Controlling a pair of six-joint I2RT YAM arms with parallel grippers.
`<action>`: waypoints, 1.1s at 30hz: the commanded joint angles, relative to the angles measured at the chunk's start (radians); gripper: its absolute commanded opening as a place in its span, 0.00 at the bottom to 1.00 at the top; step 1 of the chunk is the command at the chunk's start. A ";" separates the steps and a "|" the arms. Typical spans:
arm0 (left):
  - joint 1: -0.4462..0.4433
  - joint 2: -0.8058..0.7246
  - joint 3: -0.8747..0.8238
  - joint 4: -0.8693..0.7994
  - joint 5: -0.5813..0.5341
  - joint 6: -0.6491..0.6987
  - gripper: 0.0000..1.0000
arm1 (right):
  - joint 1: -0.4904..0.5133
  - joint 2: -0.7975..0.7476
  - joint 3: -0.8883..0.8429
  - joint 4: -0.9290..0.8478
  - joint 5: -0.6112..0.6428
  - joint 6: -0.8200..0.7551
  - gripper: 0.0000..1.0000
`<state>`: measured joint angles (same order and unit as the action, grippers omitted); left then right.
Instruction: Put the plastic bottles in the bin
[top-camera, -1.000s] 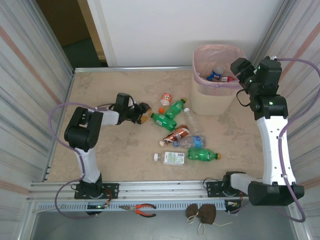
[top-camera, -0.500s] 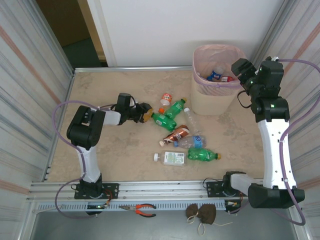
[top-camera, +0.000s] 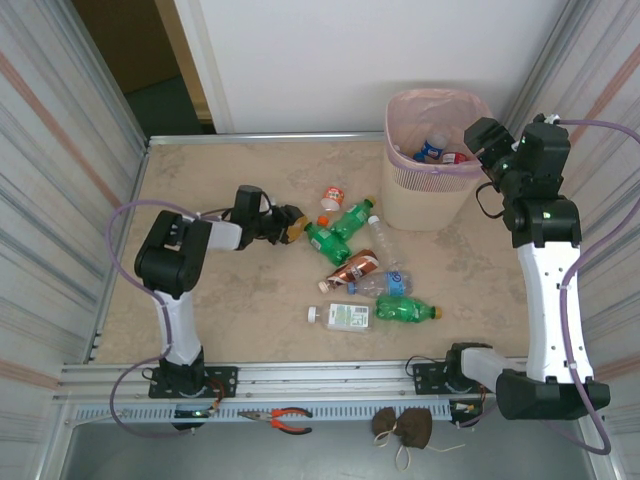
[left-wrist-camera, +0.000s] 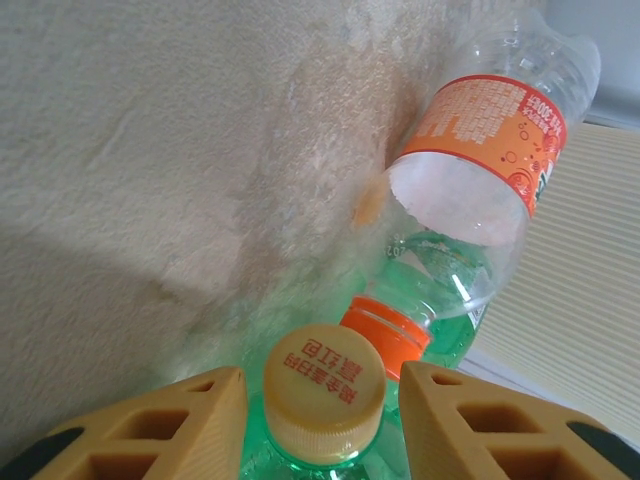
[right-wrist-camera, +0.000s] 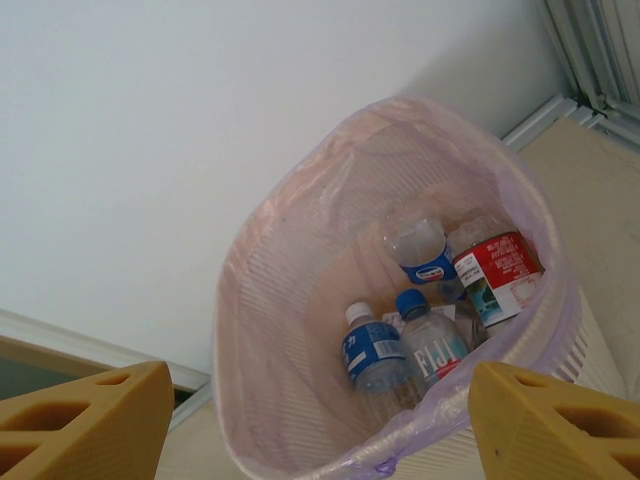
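One green bottle (top-camera: 325, 241) left of bin (right-wrist-camera: 250, 330) | your left gripper (left-wrist-camera: 322, 385) straddles its cap (left-wrist-camera: 323, 400), grip unclear | right gripper (right-wrist-camera: 320, 385) agape above bin

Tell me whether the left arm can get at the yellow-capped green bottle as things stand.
Probably yes. The left gripper sits at the yellow-capped green bottle, a finger on either side of its cap, nothing between. An orange-capped bottle lies just behind and may get nudged.
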<state>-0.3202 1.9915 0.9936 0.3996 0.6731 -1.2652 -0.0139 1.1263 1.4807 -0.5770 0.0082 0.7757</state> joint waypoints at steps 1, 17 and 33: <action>-0.012 0.030 0.034 -0.010 0.022 0.006 0.45 | -0.010 -0.025 0.008 -0.003 0.026 -0.020 0.76; -0.016 0.058 0.088 -0.052 0.021 0.026 0.39 | -0.012 -0.034 0.014 -0.006 0.032 -0.026 0.75; 0.000 -0.109 0.044 -0.123 -0.017 0.098 0.26 | -0.014 -0.049 0.026 -0.017 0.038 -0.029 0.73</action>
<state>-0.3283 1.9869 1.0466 0.3271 0.6704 -1.2297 -0.0219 1.1061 1.4807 -0.5804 0.0292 0.7731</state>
